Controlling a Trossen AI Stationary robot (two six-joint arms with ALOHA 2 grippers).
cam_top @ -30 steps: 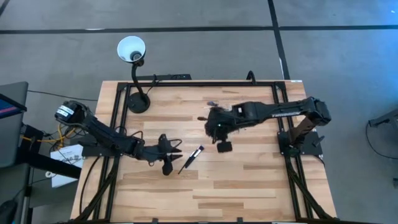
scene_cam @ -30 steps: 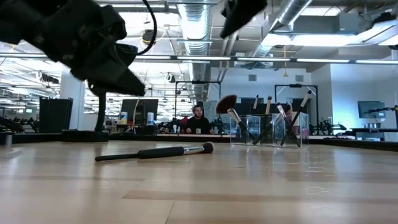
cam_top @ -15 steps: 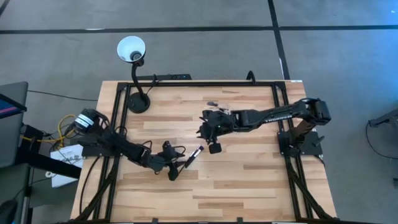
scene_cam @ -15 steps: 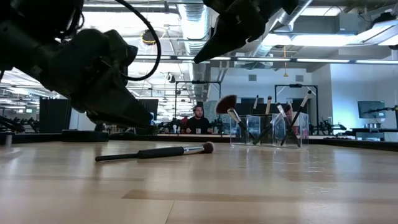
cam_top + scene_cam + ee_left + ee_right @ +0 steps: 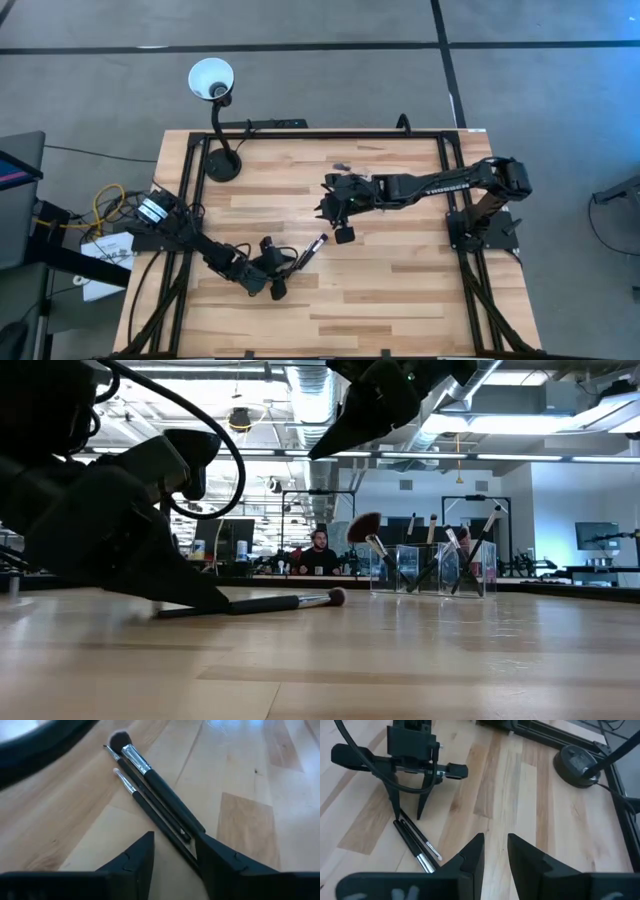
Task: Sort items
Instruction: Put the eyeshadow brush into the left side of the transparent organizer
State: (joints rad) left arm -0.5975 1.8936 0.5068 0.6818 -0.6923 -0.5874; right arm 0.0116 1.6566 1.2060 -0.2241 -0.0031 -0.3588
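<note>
Three slim dark-handled brushes [image 5: 150, 785] lie side by side on the wood, one thick with a dark bristle tip and two thin; they show in the high view as brushes [image 5: 311, 249]. My left gripper [image 5: 172, 852] is open and low over their handle ends, with a finger on either side. The clear holder [image 5: 430, 568] stands farther back with several brushes upright in it, one of them fan-shaped. My right gripper [image 5: 495, 840] hangs above the table's middle, narrowly open and empty. My left gripper comes down slanting from the table's left. One finger [image 5: 215, 860] stands over the handle end of the thinnest brush [image 5: 187, 855]. I cannot tell whether it touches the brush.
A black gooseneck lamp stands with its base [image 5: 222, 165] at the far left of the table and its white shade [image 5: 210, 80] beyond the edge. Black frame rails [image 5: 190, 190] run along the table's sides. Bare wood lies toward the near edge [image 5: 400, 300].
My left gripper has come down from well above the table to the wood and moved slightly toward the near edge, up to the handle ends of the lying brushes. My right gripper has shifted a little toward the table's left. The brushes have stayed in place.
</note>
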